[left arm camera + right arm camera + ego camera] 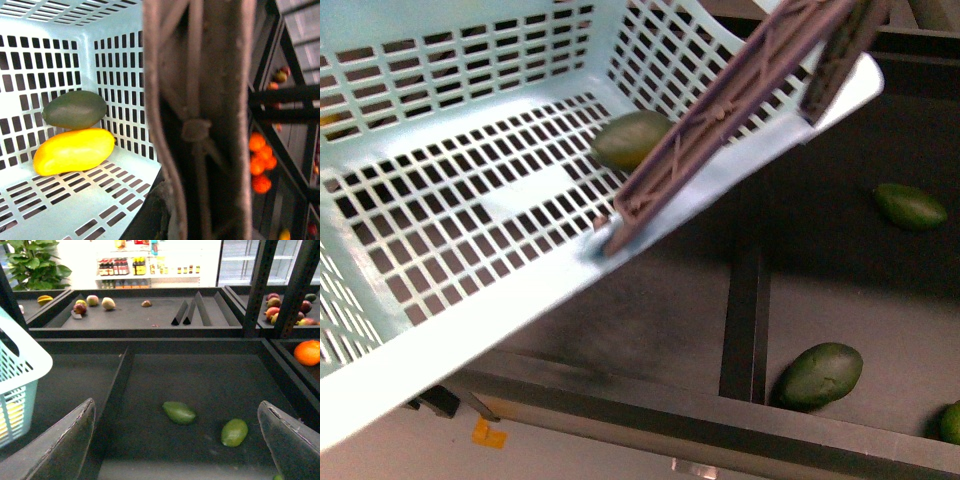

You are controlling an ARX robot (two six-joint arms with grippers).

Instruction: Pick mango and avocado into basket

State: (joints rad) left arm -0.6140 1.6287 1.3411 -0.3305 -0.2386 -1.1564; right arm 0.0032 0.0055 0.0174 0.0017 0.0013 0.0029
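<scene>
Right claw (177, 440) gapes empty while the left seemingly clamps the brown-purple swing handle (200, 120); tilting the turquoise lattice basket (125, 30) could spill the yellow oblong mango (74, 151) and dark-green oval avocado (75, 109) inside.

A dark, matte display surface (210, 375), split by a raised divider (117, 390), carries three loose green oval avocados (179, 412) (234, 432) lying near each other.
</scene>
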